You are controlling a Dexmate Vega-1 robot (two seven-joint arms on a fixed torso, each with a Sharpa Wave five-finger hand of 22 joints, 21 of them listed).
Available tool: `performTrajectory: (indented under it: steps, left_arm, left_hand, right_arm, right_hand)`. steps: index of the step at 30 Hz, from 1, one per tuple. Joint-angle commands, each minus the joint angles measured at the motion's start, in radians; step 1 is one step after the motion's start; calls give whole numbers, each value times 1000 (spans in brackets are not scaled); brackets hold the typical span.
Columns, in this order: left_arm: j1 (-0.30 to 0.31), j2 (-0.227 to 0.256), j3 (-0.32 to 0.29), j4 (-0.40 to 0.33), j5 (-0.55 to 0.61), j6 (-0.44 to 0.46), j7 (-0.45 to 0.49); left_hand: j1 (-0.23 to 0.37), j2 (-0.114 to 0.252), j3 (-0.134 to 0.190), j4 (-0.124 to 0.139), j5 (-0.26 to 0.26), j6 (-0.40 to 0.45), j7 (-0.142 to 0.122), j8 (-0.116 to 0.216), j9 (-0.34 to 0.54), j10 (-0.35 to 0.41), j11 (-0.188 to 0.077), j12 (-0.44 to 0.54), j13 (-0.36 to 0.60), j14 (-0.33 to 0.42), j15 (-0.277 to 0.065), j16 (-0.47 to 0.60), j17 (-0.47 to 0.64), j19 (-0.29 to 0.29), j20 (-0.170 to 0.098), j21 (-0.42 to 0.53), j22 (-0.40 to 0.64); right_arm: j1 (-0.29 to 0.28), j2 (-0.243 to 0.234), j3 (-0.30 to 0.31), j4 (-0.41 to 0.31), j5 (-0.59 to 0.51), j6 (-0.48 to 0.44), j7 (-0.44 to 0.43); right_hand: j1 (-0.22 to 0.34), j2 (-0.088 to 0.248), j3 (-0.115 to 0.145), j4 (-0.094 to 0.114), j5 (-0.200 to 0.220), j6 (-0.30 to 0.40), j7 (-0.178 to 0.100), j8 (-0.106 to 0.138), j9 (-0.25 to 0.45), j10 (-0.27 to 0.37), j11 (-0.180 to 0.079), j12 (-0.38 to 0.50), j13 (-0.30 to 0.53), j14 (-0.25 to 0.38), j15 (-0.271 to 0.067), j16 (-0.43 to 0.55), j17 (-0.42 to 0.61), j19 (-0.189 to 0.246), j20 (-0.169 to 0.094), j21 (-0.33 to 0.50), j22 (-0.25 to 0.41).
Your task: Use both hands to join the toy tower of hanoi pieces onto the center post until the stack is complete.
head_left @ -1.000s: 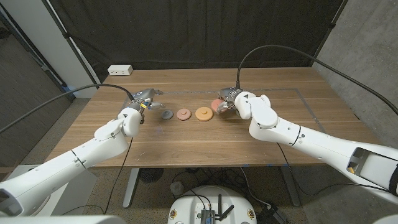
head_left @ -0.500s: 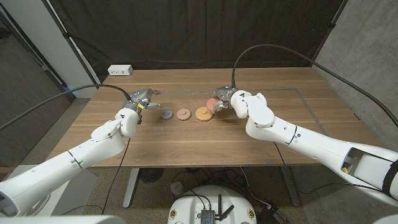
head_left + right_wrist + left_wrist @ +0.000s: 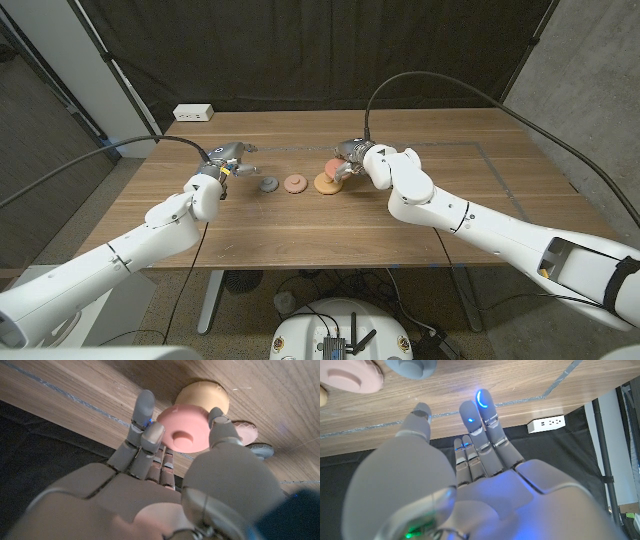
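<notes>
Pink disc (image 3: 186, 434) held between the fingers (image 3: 143, 415) and thumb of the right hand (image 3: 352, 160), above the orange disc (image 3: 325, 183) on the wooden desk (image 3: 300, 230). Beside it lie a salmon disc (image 3: 294, 184) and a grey piece (image 3: 267, 184). Left hand (image 3: 230, 160) waits near the grey piece, fingers spread, holding nothing.

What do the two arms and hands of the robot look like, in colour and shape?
Both arms are glossy white with rounded shells. A black cable runs to each wrist. The left hand and right hand are grey metal. In the left wrist view, the fingers are grey with blue lights at the tips.
</notes>
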Motion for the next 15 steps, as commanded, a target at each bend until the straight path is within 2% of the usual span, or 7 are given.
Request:
performTrajectory:
  steps: [1, 10, 15]
  left_arm:
    - [15, 7, -9, -16, 1, 7, 10]
    - [22, -10, -29, 32, -40, -66, 45]
    - [19, -11, -26, 43, -35, -69, 50]
  left_hand:
    - [4, 8, -3, -1, 6, -3, -2, -4, 4, 8, 0, -2, 1, -4, -64, 9, 3, -8, -116, 12, -2]
    - [5, 7, -3, -1, 6, -4, -2, -5, 4, 5, 4, -3, 1, -6, -64, 9, 1, -10, -116, 16, -6]
    - [6, 7, -3, -2, 6, -2, -2, -4, 4, 5, 5, -3, 0, -8, -64, 9, 1, -12, -114, 19, -8]
  right_arm:
    - [9, 30, -7, 22, -20, 22, 21]
    - [15, 53, -7, 54, -12, 39, 24]
    - [18, 68, -9, 73, -1, 41, 22]
  right_hand:
    - [45, 39, 49, 42, 11, 88, -79, 4, 1, 108, -103, 6, 45, 10, -37, 7, 5, 9, -79, 3, 0]
    - [43, 38, 52, 43, 13, 89, -79, 2, 1, 108, -103, 3, 47, 9, -37, 5, 3, 8, -79, 2, -2]
    - [43, 37, 54, 43, 14, 90, -79, 2, 1, 109, -103, 2, 48, 8, -37, 3, 2, 9, -79, 2, -2]
